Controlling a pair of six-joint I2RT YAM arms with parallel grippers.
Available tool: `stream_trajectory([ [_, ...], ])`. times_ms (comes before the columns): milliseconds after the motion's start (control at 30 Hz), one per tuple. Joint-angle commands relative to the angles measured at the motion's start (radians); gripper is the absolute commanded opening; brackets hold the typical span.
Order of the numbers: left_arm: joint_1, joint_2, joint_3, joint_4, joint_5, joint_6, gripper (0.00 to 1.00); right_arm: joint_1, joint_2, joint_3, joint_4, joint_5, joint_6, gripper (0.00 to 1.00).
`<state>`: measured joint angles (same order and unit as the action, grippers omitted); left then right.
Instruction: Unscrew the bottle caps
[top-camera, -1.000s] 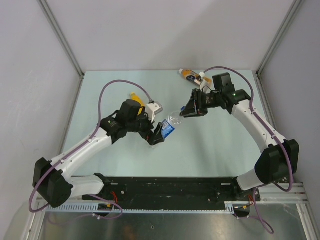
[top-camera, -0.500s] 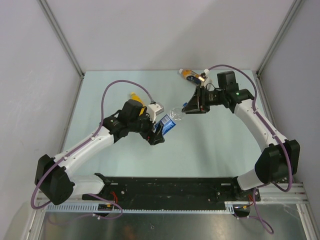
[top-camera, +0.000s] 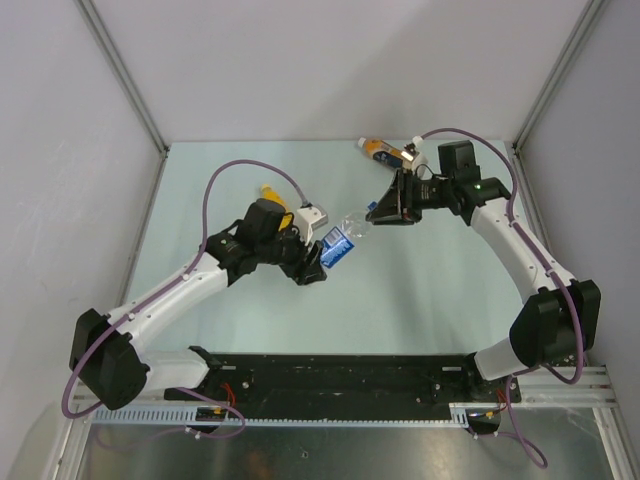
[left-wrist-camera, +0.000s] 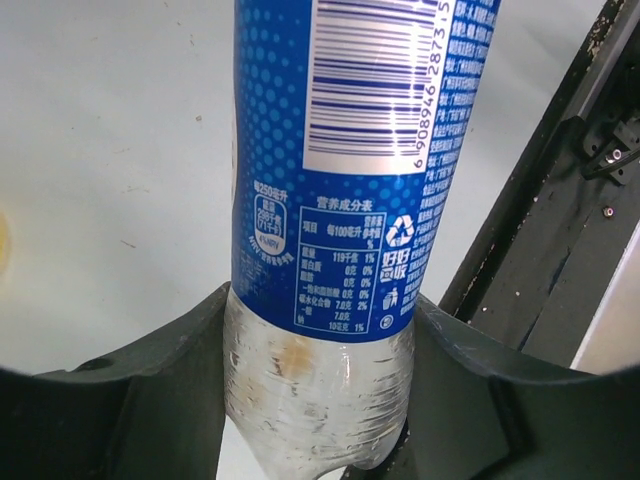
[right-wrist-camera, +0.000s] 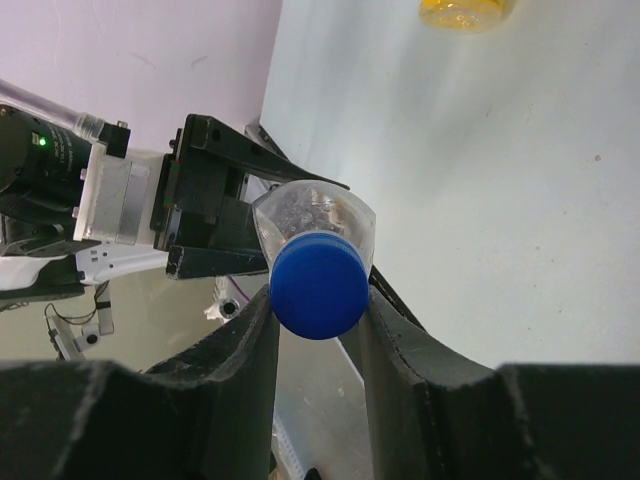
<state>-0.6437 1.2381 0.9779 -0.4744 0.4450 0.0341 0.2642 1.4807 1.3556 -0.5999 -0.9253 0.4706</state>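
Clamping both ends of the clear bottle (top-camera: 345, 238), the left claw (left-wrist-camera: 320, 345) and right claw (right-wrist-camera: 320, 300) hold it stretched between them.
The left claw is closed on the bottle's base end, one finger pressed to each side just past the blue label. The right claw pinches the blue cap (right-wrist-camera: 318, 285), with the neck running away from it toward the left claw. Just behind the left claw's wrist sits the yellow bottle (top-camera: 270, 192). Behind the right claw, the orange bottle (top-camera: 380, 150) lies on its side at the table's (top-camera: 400, 300) far edge.
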Motion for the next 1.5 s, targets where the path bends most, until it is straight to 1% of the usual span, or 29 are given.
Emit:
stream_trajectory([
  [0, -0.002, -0.01, 0.008, 0.022, -0.004, 0.016, 0.44, -0.045, -0.028, 0.008, 0.04, 0.055, 0.04, 0.15],
  [67, -0.002, -0.01, 0.008, 0.022, -0.016, 0.016, 0.44, -0.066, -0.028, 0.008, 0.049, 0.058, 0.056, 0.23],
  [167, -0.002, -0.014, 0.006, 0.022, -0.056, 0.01, 0.42, -0.088, -0.035, 0.009, 0.067, 0.06, 0.082, 0.4],
  [400, -0.003, -0.022, 0.003, 0.022, -0.141, 0.0, 0.36, -0.115, -0.112, 0.008, 0.077, 0.168, 0.104, 0.85],
  [467, -0.003, -0.029, 0.003, 0.022, -0.168, -0.004, 0.35, -0.118, -0.139, 0.009, 0.086, 0.199, 0.105, 0.95],
  [500, -0.004, -0.031, 0.002, 0.022, -0.187, -0.006, 0.33, -0.119, -0.15, 0.008, 0.093, 0.214, 0.108, 0.97],
  [600, -0.003, -0.043, 0.004, 0.022, -0.251, -0.017, 0.31, -0.122, -0.176, 0.008, 0.11, 0.249, 0.122, 0.99],
  [833, -0.007, -0.101, 0.004, 0.022, -0.376, -0.026, 0.29, -0.108, -0.204, 0.01, 0.116, 0.339, 0.145, 0.99],
  [933, -0.018, -0.125, 0.004, 0.023, -0.424, -0.026, 0.27, -0.083, -0.212, 0.01, 0.114, 0.383, 0.147, 0.99],
  [1000, -0.036, -0.134, 0.007, 0.021, -0.487, -0.026, 0.27, -0.062, -0.212, 0.009, 0.116, 0.407, 0.147, 0.99],
  [1233, -0.177, -0.15, 0.028, 0.003, -0.721, -0.024, 0.24, 0.002, -0.205, 0.01, 0.159, 0.43, 0.174, 0.99],
  [1467, -0.364, -0.084, 0.095, -0.033, -1.093, -0.01, 0.2, 0.021, -0.217, 0.01, 0.204, 0.421, 0.209, 0.96],
])
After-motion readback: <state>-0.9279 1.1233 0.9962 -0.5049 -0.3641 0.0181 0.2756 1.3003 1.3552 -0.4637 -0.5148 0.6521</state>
